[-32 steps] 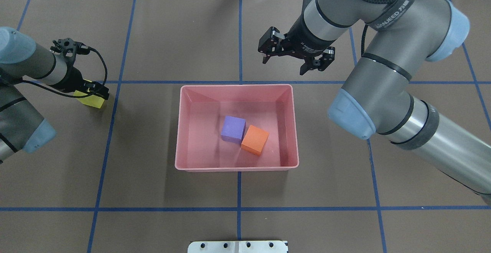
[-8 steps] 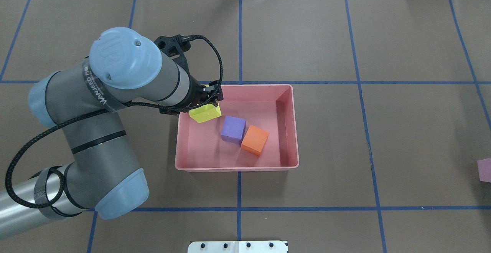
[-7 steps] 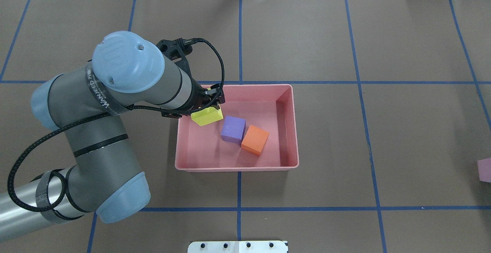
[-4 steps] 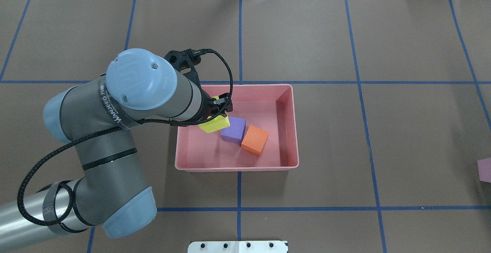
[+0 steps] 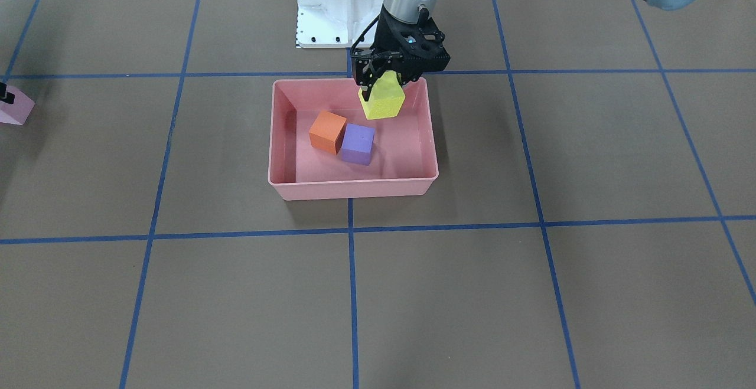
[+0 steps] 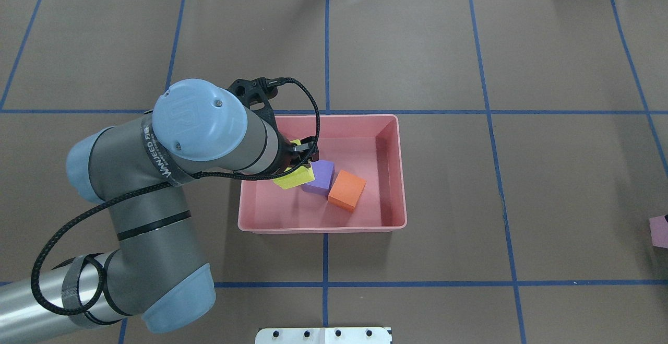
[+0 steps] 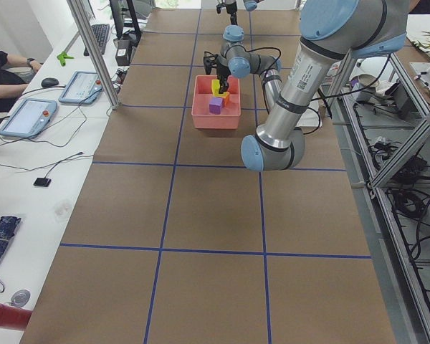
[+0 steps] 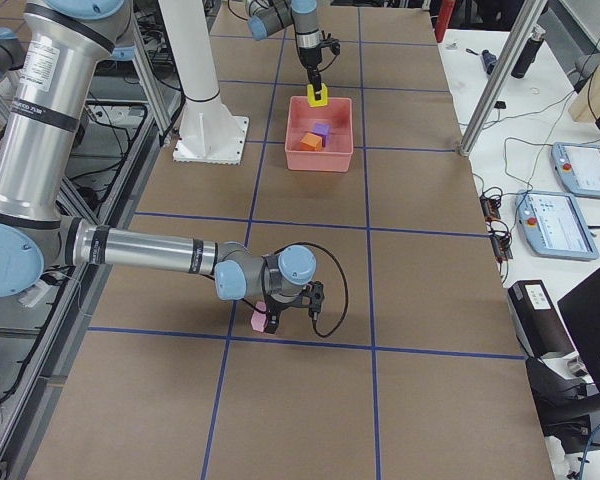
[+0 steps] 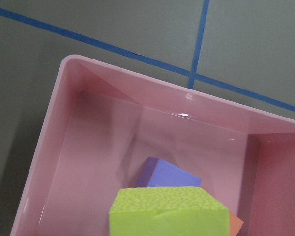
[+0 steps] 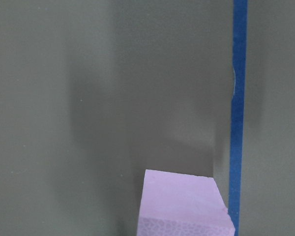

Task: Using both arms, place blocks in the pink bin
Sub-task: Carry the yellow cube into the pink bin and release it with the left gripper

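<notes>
The pink bin (image 6: 323, 227) holds a purple block (image 6: 322, 178) and an orange block (image 6: 346, 190) side by side. My left gripper (image 5: 387, 77) is shut on the yellow-green block (image 5: 382, 100) and holds it tilted above the bin's inside, close to the purple block. It also shows in the left wrist view (image 9: 169, 212). The pale pink block (image 6: 658, 230) is on the table to the right of the bin. My right gripper (image 8: 271, 312) is at this block (image 10: 184, 204). I cannot tell whether its jaws are shut.
The white pedestal base (image 5: 336, 5) stands behind the bin on the robot's side. Blue tape lines (image 6: 326, 283) cross the brown table cover. Operator tables with tablets (image 7: 29, 115) flank the far side.
My left arm has carried the yellow-green block from the table's left to above the bin, next to the purple block. The right arm has left the overhead view. The pink block has not moved lately.
</notes>
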Robot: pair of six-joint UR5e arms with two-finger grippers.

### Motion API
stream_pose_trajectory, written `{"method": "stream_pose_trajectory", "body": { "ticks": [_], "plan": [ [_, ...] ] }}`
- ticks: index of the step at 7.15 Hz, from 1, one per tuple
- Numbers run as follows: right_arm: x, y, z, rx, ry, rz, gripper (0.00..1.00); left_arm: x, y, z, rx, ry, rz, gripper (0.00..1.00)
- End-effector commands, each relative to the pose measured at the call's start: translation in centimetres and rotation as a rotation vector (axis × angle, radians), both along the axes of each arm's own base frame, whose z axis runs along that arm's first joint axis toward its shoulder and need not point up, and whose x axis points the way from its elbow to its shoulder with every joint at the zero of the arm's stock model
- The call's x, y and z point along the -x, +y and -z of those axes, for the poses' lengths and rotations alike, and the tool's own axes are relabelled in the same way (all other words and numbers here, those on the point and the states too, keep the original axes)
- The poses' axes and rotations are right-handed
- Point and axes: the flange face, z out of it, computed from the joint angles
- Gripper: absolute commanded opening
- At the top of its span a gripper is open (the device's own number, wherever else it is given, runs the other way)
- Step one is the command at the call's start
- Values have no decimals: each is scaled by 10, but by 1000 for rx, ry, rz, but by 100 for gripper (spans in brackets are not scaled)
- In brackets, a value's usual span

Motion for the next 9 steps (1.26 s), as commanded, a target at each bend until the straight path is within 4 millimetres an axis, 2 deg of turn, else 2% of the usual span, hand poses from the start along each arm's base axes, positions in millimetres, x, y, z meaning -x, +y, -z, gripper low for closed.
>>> {"method": "stream_pose_trajectory", "body": {
  "ticks": [1, 4, 5, 6, 7, 8, 9],
  "plan": [
    [2, 4, -10, 17, 8, 9, 99, -11, 10, -1, -15, -10, -1, 0],
    [6, 5, -12, 24, 10, 21, 99, -19, 19, -1, -17, -14, -15, 0],
    [7, 5, -12, 25, 8, 23, 99, -20, 19, -3, -23, -17, -20, 67],
    [9, 6, -12, 24, 10, 29, 99, -22, 22, -3, -30, -19, -16, 100],
    [10, 6, -12, 30, 12, 27, 75, -22, 21, -4, -31, -22, -15, 100],
    [11, 5, -10, 44, 17, 12, 19, -22, 21, -4, -32, -21, -15, 100],
    [12, 4, -9, 39, 15, 14, 0, -21, 22, -3, -33, -18, -15, 100]
  ]
}}
